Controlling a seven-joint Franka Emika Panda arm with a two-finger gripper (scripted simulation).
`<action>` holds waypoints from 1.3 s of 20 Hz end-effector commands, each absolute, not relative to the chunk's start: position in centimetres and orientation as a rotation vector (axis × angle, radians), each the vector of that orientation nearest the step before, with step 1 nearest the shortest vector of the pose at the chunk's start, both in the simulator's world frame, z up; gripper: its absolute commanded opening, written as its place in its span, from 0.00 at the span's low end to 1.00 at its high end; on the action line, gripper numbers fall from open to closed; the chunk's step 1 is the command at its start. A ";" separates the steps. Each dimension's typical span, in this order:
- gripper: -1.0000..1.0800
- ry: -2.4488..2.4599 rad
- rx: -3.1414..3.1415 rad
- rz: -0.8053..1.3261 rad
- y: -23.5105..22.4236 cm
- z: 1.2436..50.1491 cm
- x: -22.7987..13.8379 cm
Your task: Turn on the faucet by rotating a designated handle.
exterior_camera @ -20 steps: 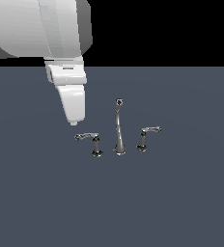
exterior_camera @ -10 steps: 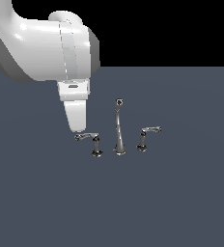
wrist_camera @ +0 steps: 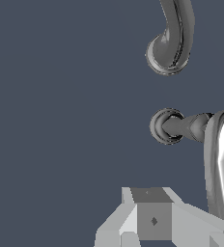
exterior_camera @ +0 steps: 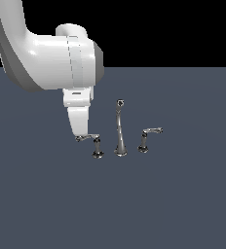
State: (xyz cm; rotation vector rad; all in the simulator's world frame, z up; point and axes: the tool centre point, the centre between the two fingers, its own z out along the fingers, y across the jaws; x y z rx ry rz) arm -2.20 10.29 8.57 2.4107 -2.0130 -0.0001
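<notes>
A white Panda arm reaches down over a bare dark grey surface (exterior_camera: 183,204), its gripper (exterior_camera: 79,132) set against the outer tip of the handle (exterior_camera: 89,139), the lever on the exterior view's left of the faucet (exterior_camera: 120,133). Whether the fingers stand wide or closed cannot be told. The tall spout (exterior_camera: 119,130) rises just beside the handle's post; the twin handle (exterior_camera: 149,136) stands beyond it, apart. The three-piece set sits mid-surface, well clear of every edge, with open ground all around.
</notes>
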 end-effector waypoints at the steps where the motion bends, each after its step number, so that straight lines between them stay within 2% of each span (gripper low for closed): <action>1: 0.00 -2.018 2.408 0.001 10.3 8.5 -2.1; 4: 0.00 -2.017 2.408 0.000 10.3 8.5 -2.1; 16: 0.00 -2.017 2.408 0.000 11.4 8.5 -6.4; 18: 0.00 -2.018 2.417 0.004 11.6 8.5 -5.8; 26: 0.00 -2.018 2.413 0.002 10.3 8.5 -8.3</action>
